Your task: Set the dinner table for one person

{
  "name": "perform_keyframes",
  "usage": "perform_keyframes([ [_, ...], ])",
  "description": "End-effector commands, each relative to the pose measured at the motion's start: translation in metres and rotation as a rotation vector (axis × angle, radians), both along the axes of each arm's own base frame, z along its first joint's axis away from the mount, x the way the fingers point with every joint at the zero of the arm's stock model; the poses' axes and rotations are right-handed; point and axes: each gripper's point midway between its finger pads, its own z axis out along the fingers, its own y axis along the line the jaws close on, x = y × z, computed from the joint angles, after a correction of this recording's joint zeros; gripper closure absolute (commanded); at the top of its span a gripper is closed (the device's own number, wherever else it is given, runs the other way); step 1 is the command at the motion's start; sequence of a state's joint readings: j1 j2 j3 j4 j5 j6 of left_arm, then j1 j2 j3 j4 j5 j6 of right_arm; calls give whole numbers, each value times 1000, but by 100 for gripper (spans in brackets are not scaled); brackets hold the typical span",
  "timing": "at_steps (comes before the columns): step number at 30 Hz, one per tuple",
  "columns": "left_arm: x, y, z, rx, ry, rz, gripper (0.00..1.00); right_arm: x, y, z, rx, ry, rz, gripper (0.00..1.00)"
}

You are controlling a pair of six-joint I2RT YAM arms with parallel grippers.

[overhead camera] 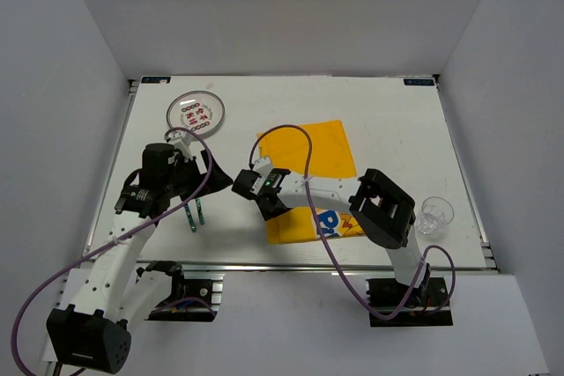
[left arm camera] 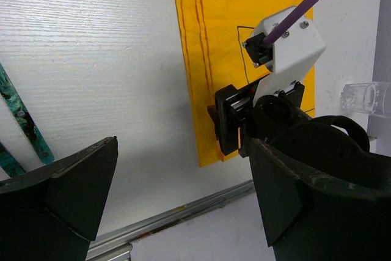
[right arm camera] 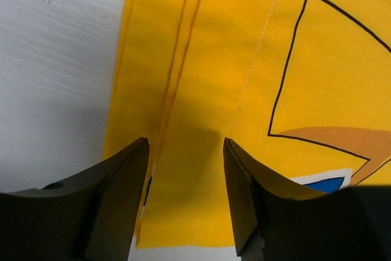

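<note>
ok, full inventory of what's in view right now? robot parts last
table: 1, white with metal edge rail, fills the work area
plate: 1, clear-rimmed with a red and black print, far left of the table
cloth: 1, yellow with a cartoon print, lying flat mid-table
glass: 1, clear, near right edge
utensils: 2, teal-green, near left; type unclear
left arm: 1, white and black, between plate and utensils
right arm: 1, white and black, reaching across the cloth
left pincer: 1, black, open above bare table
right pincer: 1, black, open over the cloth's left edge
</note>
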State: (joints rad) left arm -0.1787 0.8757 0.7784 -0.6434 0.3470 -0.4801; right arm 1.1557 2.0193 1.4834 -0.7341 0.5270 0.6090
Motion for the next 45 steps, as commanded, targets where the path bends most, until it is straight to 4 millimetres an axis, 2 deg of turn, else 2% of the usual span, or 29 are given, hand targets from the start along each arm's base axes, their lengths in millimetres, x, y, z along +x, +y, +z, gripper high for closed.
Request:
perform_keyframes([
  [1,0,-1,6,-5,-25,-1,2,9,0,7,-9,-42,-35,43],
  [6,0,-1,6,-6,-25,-2,2,10,-2,3,-18,-41,-37,51],
  [15,-1,-1,6,-5,-23,-1,2,7,7,2,32,-21,-34,50],
  [20,0,0,7,-2,-28,4,2,4,8,-7,35,-4,-37,52],
  [21,0,0,6,-3,-25,2,2,4,7,-9,33,5,-39,58],
  [24,0,0,7,-2,-27,4,2,3,8,-15,31,10,-40,67],
  [31,0,1,8,0,-28,10,2,2,6,-17,28,12,-45,73],
  [34,0,4,9,5,-33,25,2,1,5,-19,25,15,-43,82],
  [35,0,4,9,5,-35,28,2,1,5,-21,25,17,-46,88],
  [37,0,5,10,7,-40,36,2,0,5,-22,27,20,-46,90],
  [38,0,6,10,7,-41,39,2,0,6,-21,30,21,-46,99],
  [45,0,6,11,8,-41,41,2,1,5,-10,41,3,-54,100],
])
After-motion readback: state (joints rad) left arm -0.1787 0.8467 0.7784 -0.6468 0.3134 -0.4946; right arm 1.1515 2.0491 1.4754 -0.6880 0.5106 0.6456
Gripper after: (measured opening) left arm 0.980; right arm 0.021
